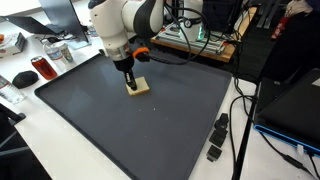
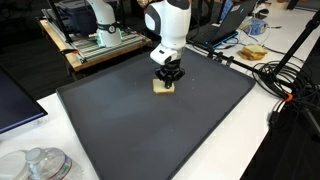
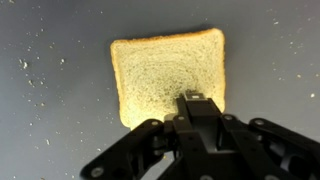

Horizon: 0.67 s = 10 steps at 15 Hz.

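Note:
A slice of white bread [image 3: 165, 70] lies flat on a dark grey mat [image 3: 60, 120]; both exterior views show the slice [image 1: 139, 88] [image 2: 162, 87] in the mat's far half. My gripper [image 3: 195, 102] is mostly closed, fingers slightly apart, its tip over the slice's near edge. Whether the tip touches the bread cannot be told. In both exterior views the gripper [image 1: 130, 79] [image 2: 167, 77] points straight down at the slice, and nothing shows between the fingers.
The mat [image 1: 150, 130] covers most of a white table. Beside it are a black mouse [image 1: 24, 77], a red can [image 1: 42, 68] and a black device [image 1: 218, 137] with cables. A wooden rack [image 2: 95, 42], clear plastic bottles and a cup stand around the mat.

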{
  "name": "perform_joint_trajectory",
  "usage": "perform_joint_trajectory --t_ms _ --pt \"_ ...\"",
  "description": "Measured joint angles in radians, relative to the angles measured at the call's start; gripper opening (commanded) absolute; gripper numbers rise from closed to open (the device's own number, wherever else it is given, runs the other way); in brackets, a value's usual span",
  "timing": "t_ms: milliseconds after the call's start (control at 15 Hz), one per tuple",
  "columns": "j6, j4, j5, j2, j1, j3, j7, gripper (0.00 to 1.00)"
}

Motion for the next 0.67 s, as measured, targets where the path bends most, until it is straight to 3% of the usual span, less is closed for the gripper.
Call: perform_joint_trajectory --t_ms 400,667 --pt "0.008 -0.002 -0.014 0.001 0.017 -0.011 0.031 0.05" --pt "0.014 -0.005 -0.038 -0.001 0.016 -0.006 -0.052 0.05"
